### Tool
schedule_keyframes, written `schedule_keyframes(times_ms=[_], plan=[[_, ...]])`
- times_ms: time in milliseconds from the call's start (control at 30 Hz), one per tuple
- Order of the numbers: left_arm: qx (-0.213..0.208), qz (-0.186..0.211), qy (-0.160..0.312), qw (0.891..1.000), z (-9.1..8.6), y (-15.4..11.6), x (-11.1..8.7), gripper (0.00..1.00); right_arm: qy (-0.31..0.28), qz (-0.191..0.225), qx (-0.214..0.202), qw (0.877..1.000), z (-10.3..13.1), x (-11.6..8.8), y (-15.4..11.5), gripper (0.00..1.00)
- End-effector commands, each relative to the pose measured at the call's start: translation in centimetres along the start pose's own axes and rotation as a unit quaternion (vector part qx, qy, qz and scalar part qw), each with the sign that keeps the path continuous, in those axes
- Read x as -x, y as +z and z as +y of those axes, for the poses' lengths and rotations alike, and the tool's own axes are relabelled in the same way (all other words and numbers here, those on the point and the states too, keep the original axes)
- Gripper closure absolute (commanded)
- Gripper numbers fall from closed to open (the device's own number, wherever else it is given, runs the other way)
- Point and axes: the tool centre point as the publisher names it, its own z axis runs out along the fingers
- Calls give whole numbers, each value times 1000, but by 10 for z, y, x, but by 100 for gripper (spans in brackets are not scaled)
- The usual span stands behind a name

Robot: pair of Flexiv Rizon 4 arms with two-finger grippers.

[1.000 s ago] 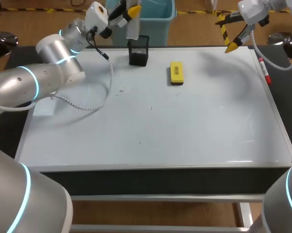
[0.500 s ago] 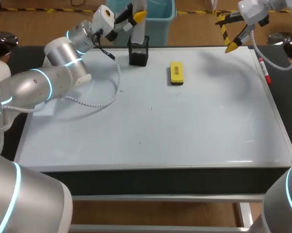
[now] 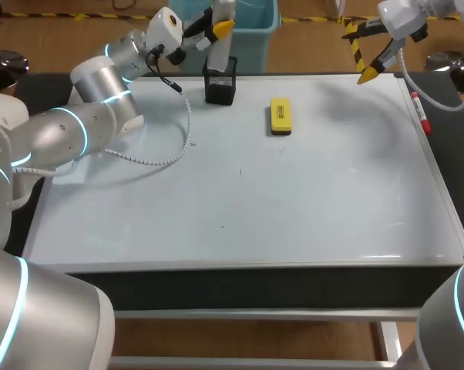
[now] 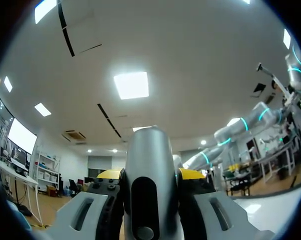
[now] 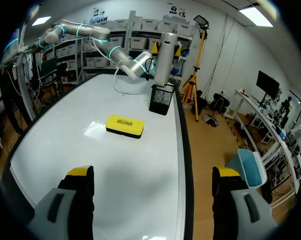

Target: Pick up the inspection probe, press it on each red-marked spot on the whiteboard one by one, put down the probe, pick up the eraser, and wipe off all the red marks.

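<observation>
Left pincer (image 3: pixel 216 27): closed on the inspection probe (image 3: pixel 219 52), one yellow-tipped finger on each side of its barrel; the left wrist view shows both tips pressed against the grey body.
Inspection probe: a grey cylinder held upright, with its lower end at or just inside the mouth of the black mesh holder (image 3: pixel 220 85). How deep it sits cannot be told.
Key relation: the probe's long axis is vertical and directly above the holder, so the coming move looks like a straight vertical one.
Holder: stands at the far edge of the whiteboard (image 3: pixel 294 200), left of centre.
Eraser (image 3: pixel 280 116): a yellow block lying flat near the holder, to its right, with its long axis pointing away from the robot. The right arm is the nearer one.
Writing: a dark printed strip on top of the eraser, too small to read.
Whiteboard: lies flat on the table (image 3: pixel 255 285); no red marks are visible on it.
Right pincer (image 3: pixel 363 52): wide open and empty, above the far right corner, well apart from the eraser.
Red marker (image 3: pixel 421 114): lies along the whiteboard's right edge.
</observation>
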Motion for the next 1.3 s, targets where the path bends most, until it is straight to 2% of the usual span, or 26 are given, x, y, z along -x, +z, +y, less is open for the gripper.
schedule_keyframes(times_ms=[33,400,467,633,767,1167,1300], plan=[[-7,63,-7,998,9,1,8,100,0,2,-2,1000,0,0,-1,0],[29,79,-18,996,22,6,7,100,0,2,-2,1000,0,0,-1,0],[52,86,-10,995,24,6,8,100,0,2,-2,1000,0,0,-1,0],[62,87,-9,994,32,3,9,100,0,2,-2,1000,0,0,-1,0],[86,89,-8,992,38,-1,9,100,0,2,-2,1000,0,0,-1,0],[74,82,4,994,51,-15,9,100,0,2,-2,1000,0,0,-1,0],[61,90,1,994,54,-16,10,100,0,2,-2,1000,0,0,-1,0]])
